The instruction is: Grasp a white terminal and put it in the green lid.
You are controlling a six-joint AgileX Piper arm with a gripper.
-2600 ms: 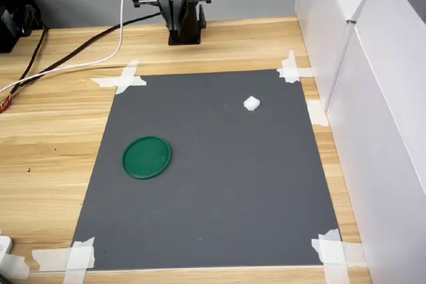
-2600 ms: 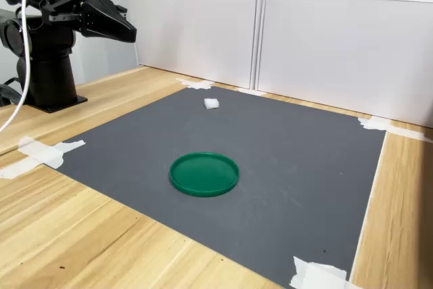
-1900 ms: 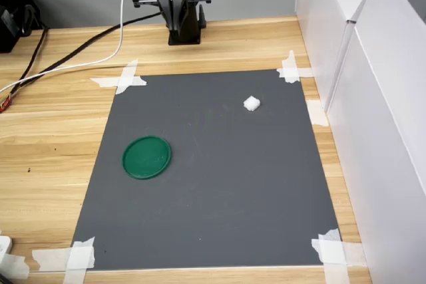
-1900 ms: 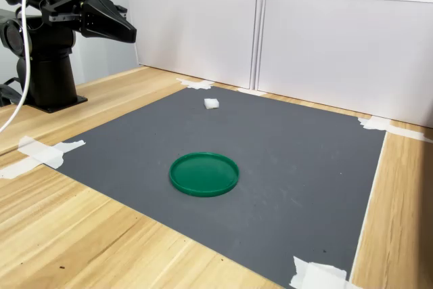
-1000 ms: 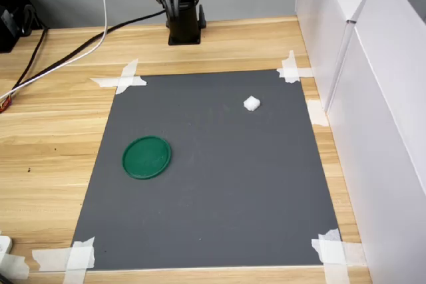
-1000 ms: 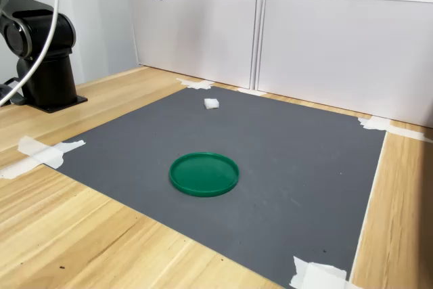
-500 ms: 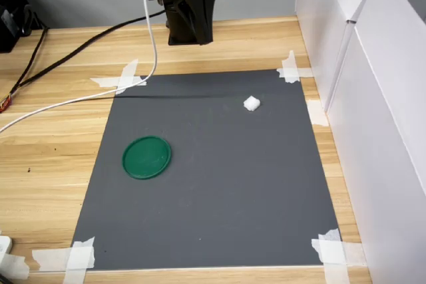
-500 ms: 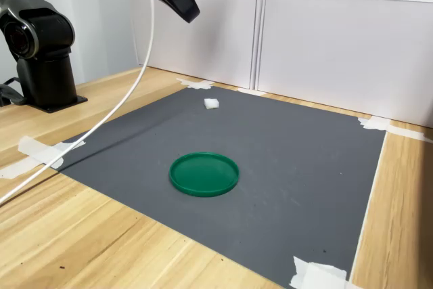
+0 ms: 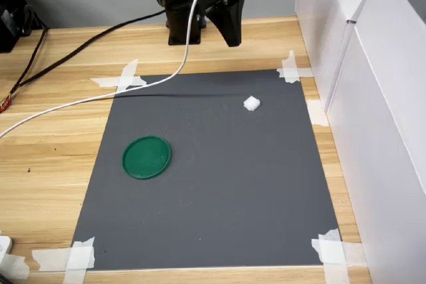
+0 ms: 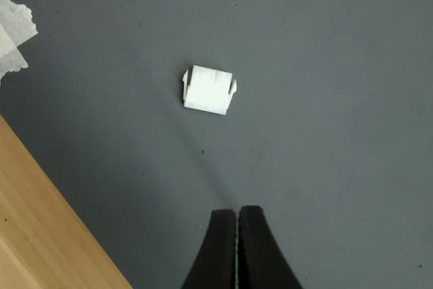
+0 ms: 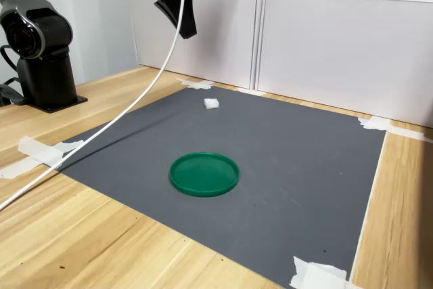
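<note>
The white terminal [image 9: 251, 103] [image 11: 212, 103] [image 10: 209, 90] lies on the grey mat near its far corner by the white wall. The green lid [image 9: 146, 157] [image 11: 203, 173] lies flat and empty toward the first exterior view's left side of the mat. My gripper [image 9: 232, 38] [image 11: 189, 32] [image 10: 237, 216] hangs high in the air above and behind the terminal, pointing down. Its two black fingers are pressed together in the wrist view, holding nothing. The terminal sits well clear of the fingertips.
The grey mat [image 9: 213, 184] is taped at its corners to a wooden table [image 9: 53, 131]. White panels [image 9: 373, 98] wall off the first exterior view's right side. A white cable [image 9: 100, 98] trails from the arm across the mat's far edge. The arm's black base [image 11: 44, 65] stands behind the mat.
The arm has swung out toward the terminal. The gripper now hangs above the mat's far edge, and the white cable trails after it.
</note>
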